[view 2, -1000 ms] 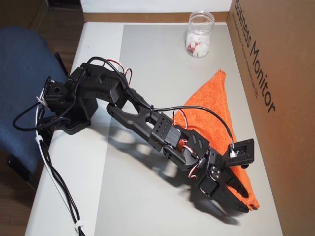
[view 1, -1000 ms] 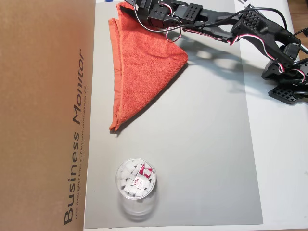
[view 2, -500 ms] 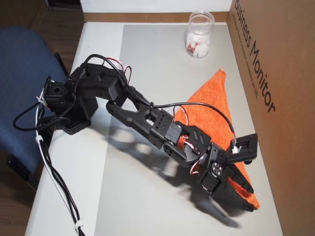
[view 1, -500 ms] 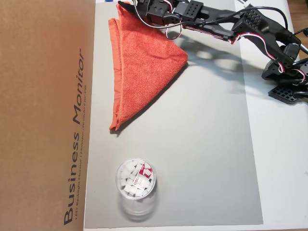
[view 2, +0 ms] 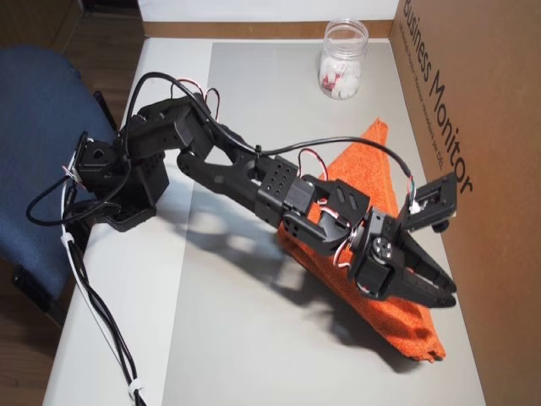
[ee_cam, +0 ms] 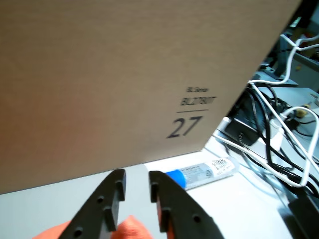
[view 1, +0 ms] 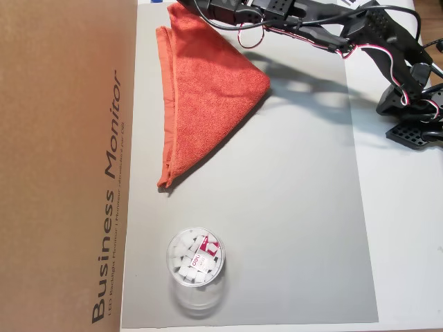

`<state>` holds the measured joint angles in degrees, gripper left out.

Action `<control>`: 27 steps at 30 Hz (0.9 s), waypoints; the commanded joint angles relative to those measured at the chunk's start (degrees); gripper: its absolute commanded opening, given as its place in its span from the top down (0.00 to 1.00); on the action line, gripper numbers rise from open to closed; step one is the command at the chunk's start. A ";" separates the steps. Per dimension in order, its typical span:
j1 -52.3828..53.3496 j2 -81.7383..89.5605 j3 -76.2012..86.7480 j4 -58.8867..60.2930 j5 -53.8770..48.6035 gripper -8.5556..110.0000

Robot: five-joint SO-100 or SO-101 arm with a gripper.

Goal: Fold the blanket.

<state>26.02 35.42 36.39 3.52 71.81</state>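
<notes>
Blanket (view 1: 208,90) folded into triangle on grey mat (view 1: 291,228), beside cardboard box (view 1: 66,166). Gripper (view 2: 445,295) above its corner, jaws barely parted, holding nothing.

blanket (view 1: 208,90): orange-red terry cloth
state: folded into a triangle, layered edges showing along 1 long side
pose: lying flat on the grey surface
place, an overhead view: upper left-centre, 1 tip pointing down at lower left
place, an overhead view (view 2: 372,203): right of centre, tip toward the top, wide end at lower right, partly hidden
</notes>
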 commanded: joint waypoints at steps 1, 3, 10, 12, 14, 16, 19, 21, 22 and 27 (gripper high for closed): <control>-2.29 8.53 3.08 -0.26 0.18 0.91; -3.96 11.25 6.50 -0.26 0.35 0.91; -8.44 20.65 18.63 -0.26 -0.44 0.91; -9.14 23.12 21.27 -0.26 -0.53 0.91; -9.76 25.40 23.99 -0.26 -0.53 0.91; -9.76 27.69 26.63 -0.26 -0.62 0.91; -10.11 31.29 30.94 -0.26 -0.62 0.91; -10.28 33.66 33.75 -0.26 -0.62 0.91; -10.28 34.89 35.24 -0.18 -0.62 0.91; -10.37 42.45 39.29 11.69 0.09 0.91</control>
<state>16.17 70.58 75.67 9.14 71.72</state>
